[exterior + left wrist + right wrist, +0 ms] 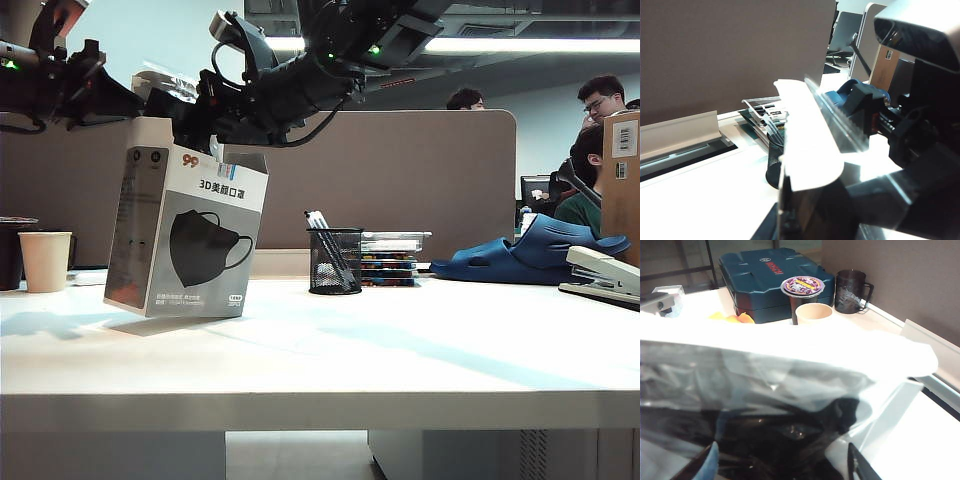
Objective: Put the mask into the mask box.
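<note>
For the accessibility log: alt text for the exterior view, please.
Both grippers, left and right, meet above the tilted mask box on a white table. A paper cup stands left, a mesh pen holder centre.

Bright overhead lts, tabletop glare, wrist views blurry

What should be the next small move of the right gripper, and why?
Probably it should close on the mask. The right wrist view shows the mask lying at the box's opening under the flap, with the right gripper open around it, while the left gripper is at the box top.
</note>
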### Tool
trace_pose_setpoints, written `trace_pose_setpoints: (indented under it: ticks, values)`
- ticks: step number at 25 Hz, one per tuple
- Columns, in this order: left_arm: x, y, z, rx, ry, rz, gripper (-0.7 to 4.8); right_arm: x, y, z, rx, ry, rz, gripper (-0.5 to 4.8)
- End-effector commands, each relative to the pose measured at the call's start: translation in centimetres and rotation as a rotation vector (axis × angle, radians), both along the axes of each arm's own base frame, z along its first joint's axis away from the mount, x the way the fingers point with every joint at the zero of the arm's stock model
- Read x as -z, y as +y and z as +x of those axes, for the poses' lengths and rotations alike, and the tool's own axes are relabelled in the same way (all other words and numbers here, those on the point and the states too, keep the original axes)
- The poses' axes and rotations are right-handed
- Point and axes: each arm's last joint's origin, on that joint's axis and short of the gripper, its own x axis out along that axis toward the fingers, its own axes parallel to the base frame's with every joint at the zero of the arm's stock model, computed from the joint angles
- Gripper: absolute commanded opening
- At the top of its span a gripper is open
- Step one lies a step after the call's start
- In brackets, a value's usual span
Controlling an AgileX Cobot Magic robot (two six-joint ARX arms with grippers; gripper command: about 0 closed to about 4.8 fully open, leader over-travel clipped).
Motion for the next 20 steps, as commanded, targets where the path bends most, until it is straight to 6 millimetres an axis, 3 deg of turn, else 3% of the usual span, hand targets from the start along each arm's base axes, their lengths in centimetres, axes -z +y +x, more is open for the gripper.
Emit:
trace_pose_setpoints:
  ticks: [1, 3, 4, 5, 15, 20]
  values:
    - [-0.3, 0.1, 0.1, -0.04, -0.018, -0.002, -0.06, -1.5, -0.3, -0.6, -0.004, 0.0, 0.006, 2.38]
    - [-0.3, 0.3, 0.2, -0.096, -0.016, -0.003, -0.06, -2.2, -0.7, -0.9, 0.01, 0.007, -0.007, 1.33]
    - [-0.3, 0.3, 0.2, -0.13, -0.016, -0.003, -0.06, -2.8, -0.9, -1.2, 0.03, 0.002, -0.021, 0.52]
    - [-0.3, 0.4, 0.3, -0.149, -0.016, -0.004, -0.06, -3.1, -1.1, -1.3, 0.046, -0.002, -0.028, 0.24]
    - [0.2, 0.4, 0.3, -0.167, 0.043, -0.001, -0.04, -7.3, -3.0, -2.9, 0.144, -0.074, -0.057, -0.06]
    - [0.9, 0.4, 0.2, -0.164, 0.115, 0.002, 1.28, -9.9, -4.8, -3.8, 0.199, -0.106, -0.046, -0.06]
